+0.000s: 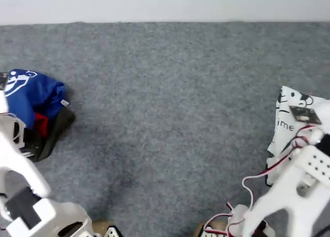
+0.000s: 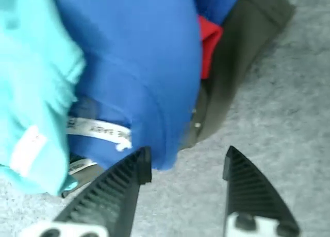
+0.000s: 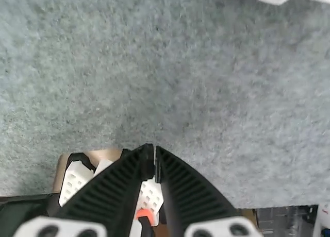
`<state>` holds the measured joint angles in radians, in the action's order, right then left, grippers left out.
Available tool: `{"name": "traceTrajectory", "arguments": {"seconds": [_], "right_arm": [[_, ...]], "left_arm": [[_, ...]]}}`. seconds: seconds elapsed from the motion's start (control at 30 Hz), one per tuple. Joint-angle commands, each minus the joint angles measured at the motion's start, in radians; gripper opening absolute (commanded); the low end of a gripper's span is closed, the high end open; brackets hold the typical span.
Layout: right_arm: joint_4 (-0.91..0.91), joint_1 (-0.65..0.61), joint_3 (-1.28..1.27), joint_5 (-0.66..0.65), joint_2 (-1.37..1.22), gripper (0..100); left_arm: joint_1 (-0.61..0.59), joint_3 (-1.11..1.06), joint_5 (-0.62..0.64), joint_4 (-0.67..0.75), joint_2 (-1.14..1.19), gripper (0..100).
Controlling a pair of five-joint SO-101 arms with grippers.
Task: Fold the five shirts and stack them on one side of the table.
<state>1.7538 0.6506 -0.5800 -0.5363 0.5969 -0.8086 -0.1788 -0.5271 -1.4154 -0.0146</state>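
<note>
At the left edge of a grey felt-covered desk (image 1: 170,92), a crumpled heap of unfolded shirts lies ready. A royal-blue cotton shirt (image 1: 33,95) with a white cartoon print sits on top, over a red shirt (image 1: 41,124) and a black shirt (image 1: 55,128), with a turquoise shirt (image 2: 31,82) bunched against it. The left gripper (image 2: 188,155) hangs just above the blue shirt's hem, its jaws spread wide apart and empty. It appears placed to bite that edge and draw the garment clear of the heap for folding. Across the desk, well apart from the heap, a white shirt with black printing (image 1: 286,113) lies at the right edge in a compact, seemingly folded shape, likely the start of the stack. The right gripper (image 3: 154,149) sits low over bare grey covering near that shirt, its jaws pressed together on nothing, apparently parked out of the way. A white sewn-in label (image 2: 98,129) on the blue shirt carries dark print too blurred to make out. The white shirt bears black lettering and cartoon figures, partly hidden by the arm in front.
</note>
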Motion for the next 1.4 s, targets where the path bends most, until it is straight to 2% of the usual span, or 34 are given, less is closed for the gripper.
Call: {"name": "traceTrajectory", "arguments": {"seconds": [0.0, 0.2, 0.33, 0.63, 0.7, 0.87, 1.1, 1.37], "right_arm": [[0.042, 0.036, -0.015, 0.005, 0.076, 0.9], [0.042, 0.058, -0.021, 0.005, 0.153, 0.9], [0.042, 0.058, -0.021, 0.005, 0.170, 0.9], [0.039, 0.056, -0.021, 0.003, 0.165, 0.9], [0.039, 0.053, -0.021, 0.003, 0.163, 0.9], [0.035, 0.053, -0.021, -0.002, 0.163, 0.9], [0.031, 0.053, -0.021, -0.163, 0.165, 0.9], [0.012, 0.053, -0.021, -0.278, 0.170, 0.9]], "left_arm": [[-0.011, 0.051, -0.015, 0.060, 0.018, 23], [-0.009, 0.050, -0.003, 0.150, 0.077, 23], [-0.011, 0.050, 0.071, 0.207, 0.140, 22], [0.026, 0.050, 0.094, 0.224, 0.192, 2], [0.046, 0.050, 0.097, 0.218, 0.176, 2], [0.097, 0.054, 0.207, 0.143, 0.041, 1], [0.236, 0.054, 0.298, 0.035, -0.288, 1], [0.508, 0.051, 0.305, 0.026, -0.600, 1]]}}
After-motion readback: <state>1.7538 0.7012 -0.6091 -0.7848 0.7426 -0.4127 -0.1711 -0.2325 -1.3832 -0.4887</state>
